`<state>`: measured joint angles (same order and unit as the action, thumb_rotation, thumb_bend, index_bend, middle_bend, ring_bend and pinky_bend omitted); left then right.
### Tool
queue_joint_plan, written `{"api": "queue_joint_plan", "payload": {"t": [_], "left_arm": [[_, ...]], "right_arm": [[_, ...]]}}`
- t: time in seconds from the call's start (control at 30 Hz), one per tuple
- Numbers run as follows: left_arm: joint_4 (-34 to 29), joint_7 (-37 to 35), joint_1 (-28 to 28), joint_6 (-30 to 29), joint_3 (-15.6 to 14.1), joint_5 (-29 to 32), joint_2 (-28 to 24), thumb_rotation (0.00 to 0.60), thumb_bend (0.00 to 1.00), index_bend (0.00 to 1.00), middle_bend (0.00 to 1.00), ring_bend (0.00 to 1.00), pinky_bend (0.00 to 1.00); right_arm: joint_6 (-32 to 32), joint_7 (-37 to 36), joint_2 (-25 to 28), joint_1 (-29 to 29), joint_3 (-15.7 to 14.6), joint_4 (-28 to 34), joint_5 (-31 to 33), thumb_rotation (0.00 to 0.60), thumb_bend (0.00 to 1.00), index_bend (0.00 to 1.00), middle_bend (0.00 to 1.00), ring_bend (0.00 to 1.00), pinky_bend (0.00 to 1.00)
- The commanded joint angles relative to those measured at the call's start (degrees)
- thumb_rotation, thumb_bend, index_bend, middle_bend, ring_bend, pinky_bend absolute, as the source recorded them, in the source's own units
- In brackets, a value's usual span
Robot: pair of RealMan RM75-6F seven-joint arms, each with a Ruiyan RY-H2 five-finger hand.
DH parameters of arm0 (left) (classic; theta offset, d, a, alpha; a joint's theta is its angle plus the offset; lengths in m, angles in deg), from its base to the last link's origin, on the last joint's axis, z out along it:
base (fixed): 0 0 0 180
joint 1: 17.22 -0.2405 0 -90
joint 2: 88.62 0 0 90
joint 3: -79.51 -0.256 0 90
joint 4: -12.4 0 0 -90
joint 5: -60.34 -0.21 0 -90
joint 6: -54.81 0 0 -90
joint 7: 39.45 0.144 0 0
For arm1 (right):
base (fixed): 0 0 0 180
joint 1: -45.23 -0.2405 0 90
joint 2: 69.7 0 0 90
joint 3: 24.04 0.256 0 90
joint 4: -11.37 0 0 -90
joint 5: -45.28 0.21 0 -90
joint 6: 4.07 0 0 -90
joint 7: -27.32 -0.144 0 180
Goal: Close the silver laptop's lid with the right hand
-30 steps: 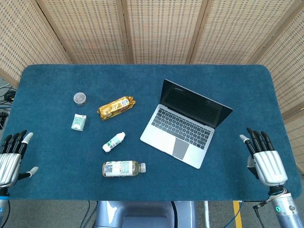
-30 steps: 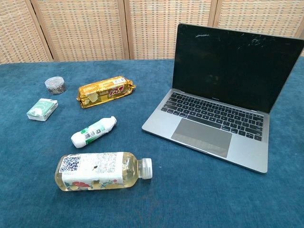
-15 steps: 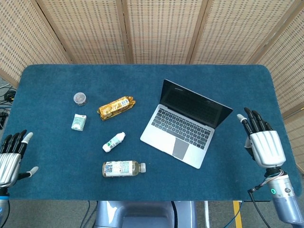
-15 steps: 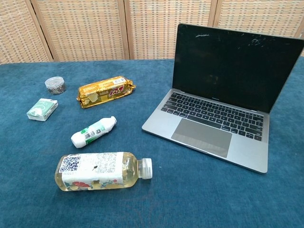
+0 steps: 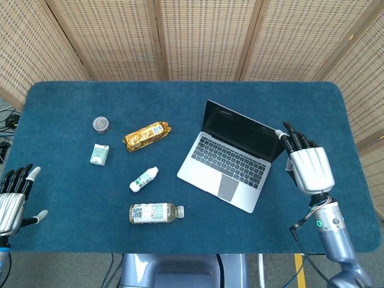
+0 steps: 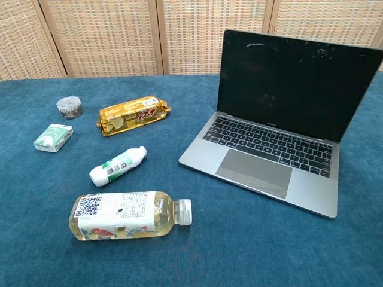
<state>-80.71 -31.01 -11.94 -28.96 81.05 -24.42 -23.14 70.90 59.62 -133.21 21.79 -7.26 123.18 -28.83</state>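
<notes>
Silver laptop [image 5: 231, 161] lid open as before — right hand [image 5: 307, 167] now nearer.

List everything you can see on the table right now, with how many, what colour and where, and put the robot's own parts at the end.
table: one, dark blue cloth top, before woven screens
laptop: one, silver, lid open, right of centre
large bottle: one, pale yellow drink, white cap, lying at front
small bottle: one, white with green label, lying behind the large bottle
snack packet: one, gold, left of the laptop
small carton: one, white and green, far left
small jar: one, clear, dark contents, behind the carton
left hand: silver, dark fingers, front left edge, holding nothing
right hand: silver, fingers apart, by the lid's right edge
</notes>
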Motion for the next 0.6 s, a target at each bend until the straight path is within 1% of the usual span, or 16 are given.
{"api": "queue_joint_plan", "payload": {"t": [0.03,0.07,0.13,0.2,0.27,0.3,0.37,0.6], "left_arm": [[0.0,-0.14,0.01,0.04,0.04,0.09,-0.05,0.6,0.06,0.0,0.0,0.0,0.0],[0.02,-0.19,0.02,0.07,0.07,0.14,-0.07,0.6,0.06,0.0,0.0,0.0,0.0],[0.09,-0.34,0.03,0.14,0.1,0.24,-0.11,0.6,0.06,0.0,0.0,0.0,0.0],[0.16,-0.41,0.05,0.2,0.1,0.27,-0.11,0.6,0.06,0.0,0.0,0.0,0.0],[0.2,-0.4,0.11,0.32,0.1,0.31,-0.09,0.6,0.06,0.0,0.0,0.0,0.0],[0.21,-0.36,0.13,0.38,0.09,0.33,-0.08,0.6,0.06,0.0,0.0,0.0,0.0],[0.2,-0.29,0.16,0.47,0.05,0.33,-0.06,0.6,0.06,0.0,0.0,0.0,0.0],[0.11,-0.2,0.12,0.45,-0.05,0.26,-0.04,0.6,0.06,0.0,0.0,0.0,0.0]], "right_arm": [[-1.6,3.17,-1.28,-2.06,0.59,0.55,2.91,0.6,1.0,0.15,0.08,0.23,0.46],[-1.73,3.74,-1.51,-2.36,0.62,0.56,3.4,0.6,1.0,0.15,0.07,0.22,0.46],[-1.91,5.73,-2.29,-3.31,0.67,0.32,4.91,0.6,1.0,0.15,0.05,0.17,0.45],[-2.04,7.07,-2.75,-3.95,0.52,0.22,5.9,0.6,1.0,0.15,0.02,0.07,0.37],[-2.29,7.56,-3.0,-4.45,0.32,0.09,6.44,0.6,1.0,0.15,0.0,0.02,0.28],[-2.32,7.69,-3.1,-4.64,0.26,-0.01,6.43,0.6,1.0,0.15,0.0,0.01,0.24],[-2.36,7.89,-3.34,-5.02,0.06,-0.33,6.31,0.6,1.0,0.15,0.0,0.0,0.21],[-2.7,9.7,-4.76,-6.92,0.13,-1.84,8.09,0.6,1.0,0.15,0.0,0.0,0.15]]}}
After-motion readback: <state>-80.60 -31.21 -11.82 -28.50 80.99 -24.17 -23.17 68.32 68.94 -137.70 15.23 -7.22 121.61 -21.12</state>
